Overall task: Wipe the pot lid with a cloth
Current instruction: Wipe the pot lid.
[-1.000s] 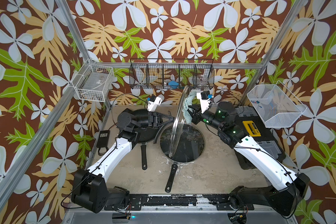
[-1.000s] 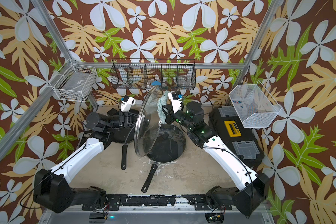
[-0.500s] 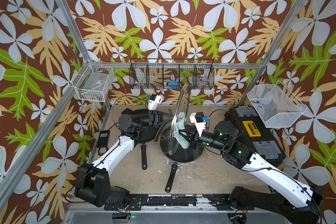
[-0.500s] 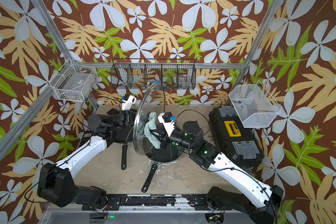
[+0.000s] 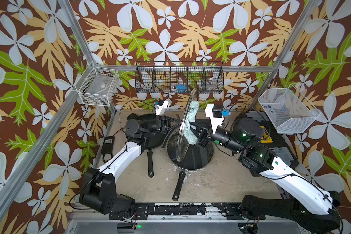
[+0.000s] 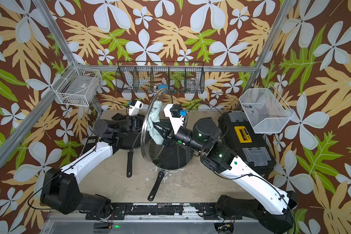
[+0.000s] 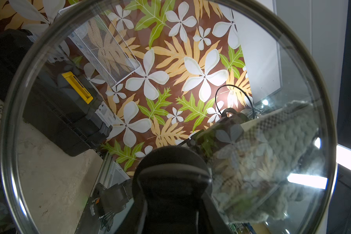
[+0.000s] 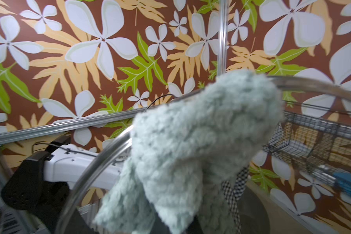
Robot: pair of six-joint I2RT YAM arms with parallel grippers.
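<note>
I hold the pot lid [image 5: 181,144] on edge over the pan [image 5: 203,159] — clear glass, silvery rim, left gripper [image 5: 171,122] clamped on its handle. The right gripper [image 5: 195,129] pinches the cloth [image 5: 190,121] against it — top rim near the basket [image 5: 150,81].

A robot test cell in a lab: aluminium frame posts [image 5: 77,34] carry floral-printed wall panels [image 5: 170,30], wire baskets [image 5: 150,81] hang across the upper middle, and two arms [image 5: 120,160] bolt to a rail [image 5: 180,209] edging the stained worktop [image 5: 221,182].

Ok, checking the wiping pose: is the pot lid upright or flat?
Upright: the pot lid hangs on edge above the table, a narrow ellipse from overhead.
</note>
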